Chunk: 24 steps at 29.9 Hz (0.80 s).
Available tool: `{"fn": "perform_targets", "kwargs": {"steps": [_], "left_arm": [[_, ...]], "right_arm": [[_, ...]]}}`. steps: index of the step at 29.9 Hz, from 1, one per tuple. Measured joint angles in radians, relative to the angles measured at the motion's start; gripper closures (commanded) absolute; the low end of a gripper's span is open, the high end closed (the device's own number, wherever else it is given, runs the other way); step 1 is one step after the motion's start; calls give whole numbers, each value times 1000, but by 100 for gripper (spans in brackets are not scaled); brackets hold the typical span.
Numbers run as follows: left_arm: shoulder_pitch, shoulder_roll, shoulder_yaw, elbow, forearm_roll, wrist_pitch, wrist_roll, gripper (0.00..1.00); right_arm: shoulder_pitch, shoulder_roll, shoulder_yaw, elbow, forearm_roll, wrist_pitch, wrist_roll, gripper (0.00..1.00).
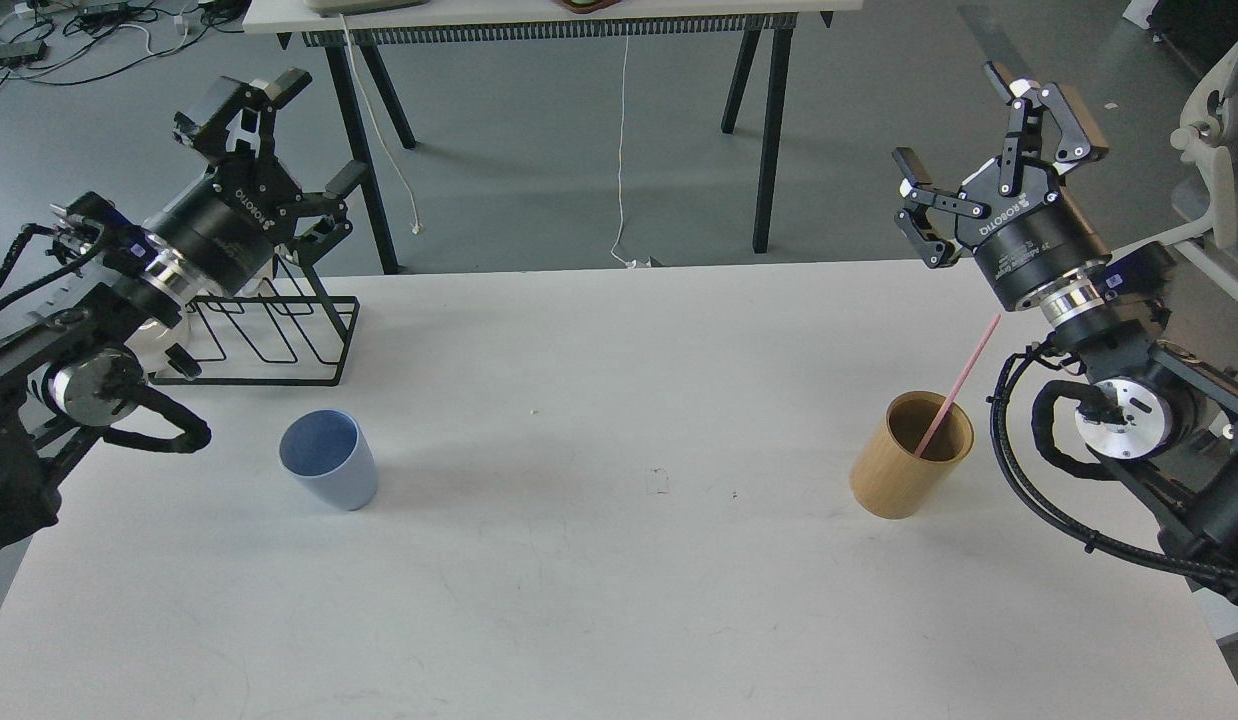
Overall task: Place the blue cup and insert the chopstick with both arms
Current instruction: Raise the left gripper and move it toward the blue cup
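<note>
Place: a robotics lab or test room — not a home or kitchen.
Floor: bare grey floor (539, 130), smooth and uncarpeted.
Cables: a tangle of cables and adapters (69, 35) lying loose on the floor at the far left; a white cord (622, 150) hangs from the far table to a plug.
Furniture: a plain white worktable (599, 560) in front, a second table on black trestle legs (769, 120) behind — part of a pale office chair (1214, 150) at the right edge.
Surface: marked with scuffs, sparsely set out.
</note>
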<state>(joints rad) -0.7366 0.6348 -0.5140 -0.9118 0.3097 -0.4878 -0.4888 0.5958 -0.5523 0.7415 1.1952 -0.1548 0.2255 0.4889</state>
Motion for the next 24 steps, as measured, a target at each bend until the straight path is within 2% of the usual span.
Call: {"fn": "perform_targets", "kwargs": {"steps": [24], "left_arm": [[-15,26,-8,1,8,-1,0,0]], "right_arm": [[4,0,1,0,-1,1,0,4]]}}
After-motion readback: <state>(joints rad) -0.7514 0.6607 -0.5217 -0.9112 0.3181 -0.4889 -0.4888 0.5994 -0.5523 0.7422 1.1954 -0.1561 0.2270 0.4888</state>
